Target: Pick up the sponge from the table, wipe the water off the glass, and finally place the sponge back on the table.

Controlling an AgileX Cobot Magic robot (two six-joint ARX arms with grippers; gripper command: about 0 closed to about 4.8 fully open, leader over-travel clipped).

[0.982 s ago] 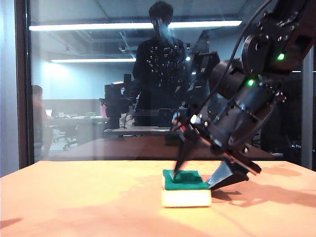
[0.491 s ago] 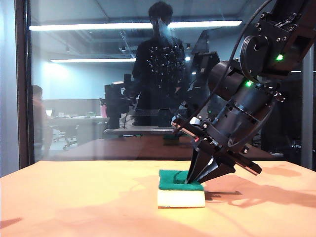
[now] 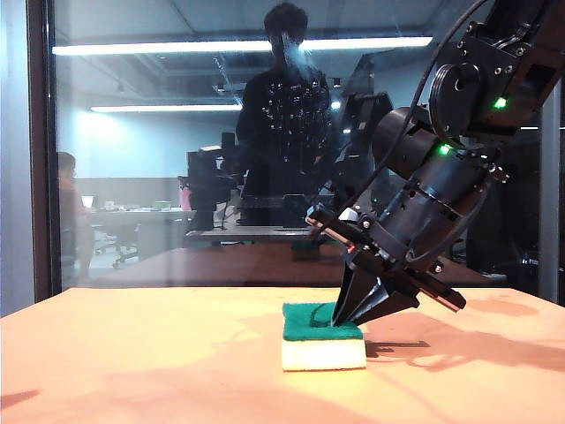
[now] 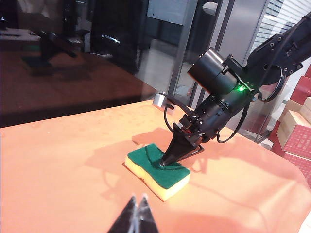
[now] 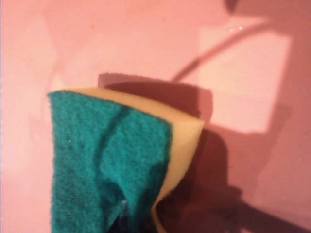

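Right claw, spread a second ago, now pinches the sponge's green face on the tabletop; lifting comes next. Left claw, pressed together, waits nearby.

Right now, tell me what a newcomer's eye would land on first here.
The right claw, shut, pinches the green face of the sponge mid-table. Behind stands the glass, mirroring an office and a dark figure. The left claw sits shut, apart from the sponge.
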